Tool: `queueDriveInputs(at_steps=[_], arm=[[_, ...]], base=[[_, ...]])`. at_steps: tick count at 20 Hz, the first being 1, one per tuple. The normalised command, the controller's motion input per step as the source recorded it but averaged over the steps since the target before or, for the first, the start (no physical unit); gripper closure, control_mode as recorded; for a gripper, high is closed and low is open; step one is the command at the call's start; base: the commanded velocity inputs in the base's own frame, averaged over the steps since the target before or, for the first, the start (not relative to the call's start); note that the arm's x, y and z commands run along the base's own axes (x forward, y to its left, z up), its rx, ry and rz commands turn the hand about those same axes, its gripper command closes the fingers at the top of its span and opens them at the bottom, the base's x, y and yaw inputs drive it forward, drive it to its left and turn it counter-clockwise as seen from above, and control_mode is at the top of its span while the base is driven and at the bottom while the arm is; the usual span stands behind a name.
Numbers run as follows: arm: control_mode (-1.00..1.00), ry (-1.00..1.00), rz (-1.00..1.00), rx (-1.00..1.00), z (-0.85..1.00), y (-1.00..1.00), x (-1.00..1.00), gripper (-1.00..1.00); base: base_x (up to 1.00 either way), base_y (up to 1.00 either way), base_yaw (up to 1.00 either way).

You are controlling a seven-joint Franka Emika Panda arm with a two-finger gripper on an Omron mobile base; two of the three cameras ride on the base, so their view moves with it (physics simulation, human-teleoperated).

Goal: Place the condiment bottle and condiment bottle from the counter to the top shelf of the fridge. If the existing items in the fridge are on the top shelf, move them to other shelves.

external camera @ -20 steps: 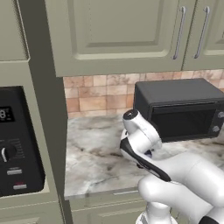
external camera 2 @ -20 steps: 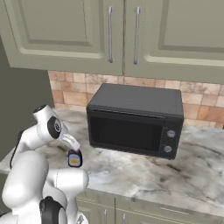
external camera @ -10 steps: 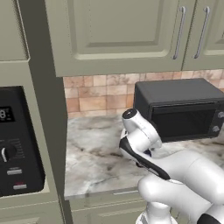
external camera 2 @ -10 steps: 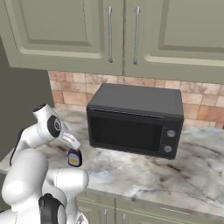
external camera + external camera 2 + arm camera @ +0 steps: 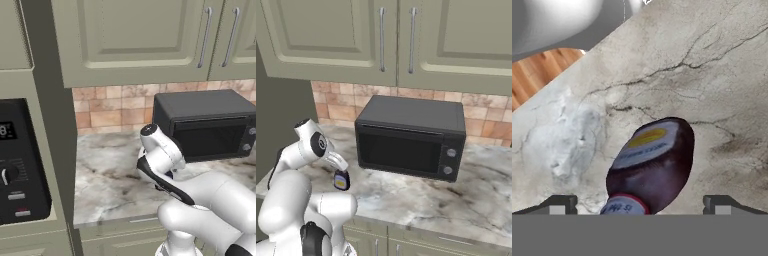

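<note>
Grey-white veined marble counter [image 5: 712, 75] beneath; dark-brown sauce bottle with yellow-and-white label [image 5: 654, 162] upright between the 2 tips of the pincer [image 5: 641, 204], jaws spread wide, gripping nothing. Could topple if clipped off-centre while closing.

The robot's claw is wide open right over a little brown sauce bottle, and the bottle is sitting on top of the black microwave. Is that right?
Not quite. The sauce bottle stands on the marble counter, not on the microwave. The hand view shows veined stone all around it, and the right base view shows it beside the microwave. The claw is indeed wide open over it.
</note>
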Motion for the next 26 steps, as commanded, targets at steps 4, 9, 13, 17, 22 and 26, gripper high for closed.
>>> queueDriveInputs(at_steps=[4, 9, 13, 17, 22, 26], arm=[[-1.00, -0.02, 0.00, 0.00, -0.01, 0.00, 0.00, -1.00], [-1.00, -0.05, 0.00, 0.00, -0.01, 0.00, 0.00, 1.00], [-1.00, -0.13, 0.00, 0.00, -0.05, 0.00, 0.00, 1.00], [-1.00, -0.01, 0.00, 0.01, 0.00, -0.03, 0.05, 1.00], [-1.00, -0.03, 0.00, 0.04, 0.06, 0.00, -0.19, 1.00], [-1.00, -0.28, 0.04, 0.21, 0.82, 0.00, -0.88, 1.00]], base=[[0.00, 0.00, 0.00], [0.00, 0.00, 0.00], [0.00, 0.00, 0.00], [0.00, 0.00, 0.00], [0.00, 0.00, 0.00], [0.00, 0.00, 0.00]])
